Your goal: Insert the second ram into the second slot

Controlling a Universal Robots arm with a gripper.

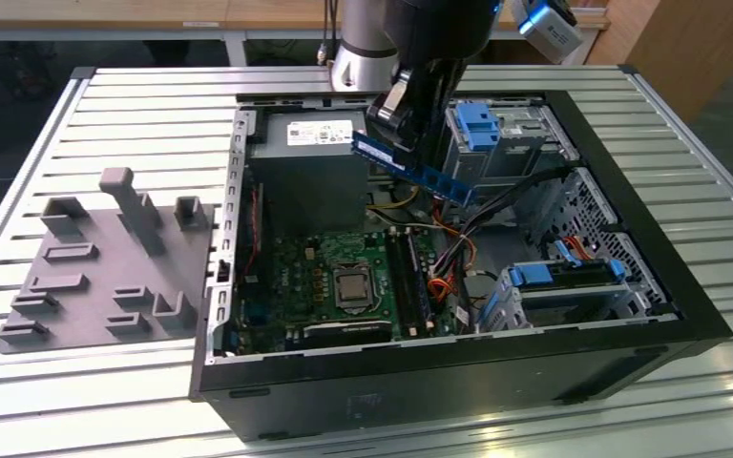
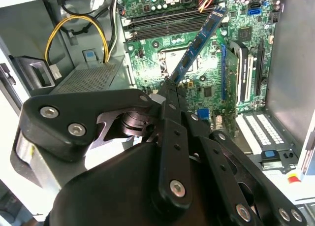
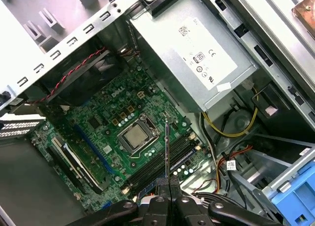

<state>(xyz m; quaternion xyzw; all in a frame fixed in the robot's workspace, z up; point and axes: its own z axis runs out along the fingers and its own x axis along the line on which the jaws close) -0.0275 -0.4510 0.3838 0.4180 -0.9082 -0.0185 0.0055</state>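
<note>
Up close, the black metal two-finger gripper point(image 2: 172, 85) is clenched near the middle of the second ram point(image 2: 199, 41), that thin blue circuit-board stick with a row of dark chips, and the rest of the stick juts out free on both sides of the fingertips.

From where I stand, the stick point(image 1: 411, 167) hangs in the air over the far part of the open black computer case point(image 1: 469, 382). It is tilted, its lower end toward the exterior view's right, near a chunky blue plastic drive-bay clip point(image 1: 475, 124) and beside the grey metal power supply box point(image 1: 303, 162). It touches nothing but the gripper point(image 1: 389, 119).

Down on the case floor lies the green motherboard point(image 1: 322, 258), with the square silver processor socket point(image 1: 347, 286) in the middle. The long dark memory slots point(image 1: 408, 277) run near to far just on the exterior view's right of that socket, well apart from the stick.

Left of the case in the exterior view, a grey plastic fixture tray point(image 1: 99, 277) sits on the slatted metal table point(image 1: 150, 105).

In the first wrist view the stick point(image 3: 167, 147) shows edge-on over the slots point(image 3: 162, 162).
</note>
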